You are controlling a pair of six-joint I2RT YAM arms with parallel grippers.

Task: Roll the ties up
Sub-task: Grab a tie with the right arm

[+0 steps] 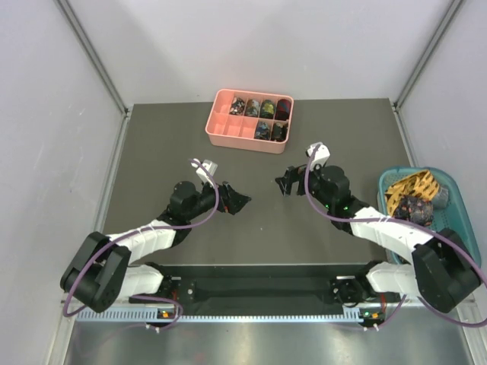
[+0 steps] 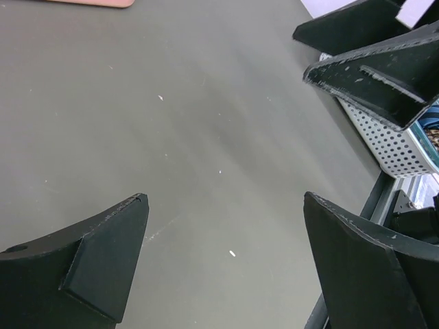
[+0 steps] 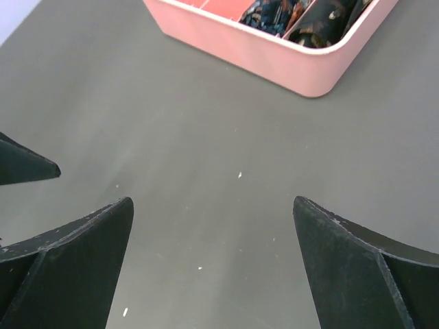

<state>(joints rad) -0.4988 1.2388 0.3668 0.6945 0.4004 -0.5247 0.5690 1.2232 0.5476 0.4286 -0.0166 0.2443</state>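
Several rolled ties [image 1: 260, 109] sit as small coils in the right compartments of the pink tray [image 1: 222, 125]; some show in the right wrist view [image 3: 278, 14]. A golden-yellow lattice tie [image 1: 411, 186] and a dark floral tie [image 1: 416, 205] lie bundled in the teal basket [image 1: 456, 220]. My left gripper [image 1: 237, 202] [image 2: 225, 199] is open and empty, low over the bare mat at table centre. My right gripper [image 1: 284, 183] [image 3: 211, 202] is open and empty, facing it a short gap away. No tie lies on the mat between them.
The pink tray [image 3: 274, 51] stands at the back centre, its left compartments bare. The basket wall [image 2: 391, 144] is at the right table edge. The right gripper's fingers [image 2: 370, 62] show in the left wrist view.
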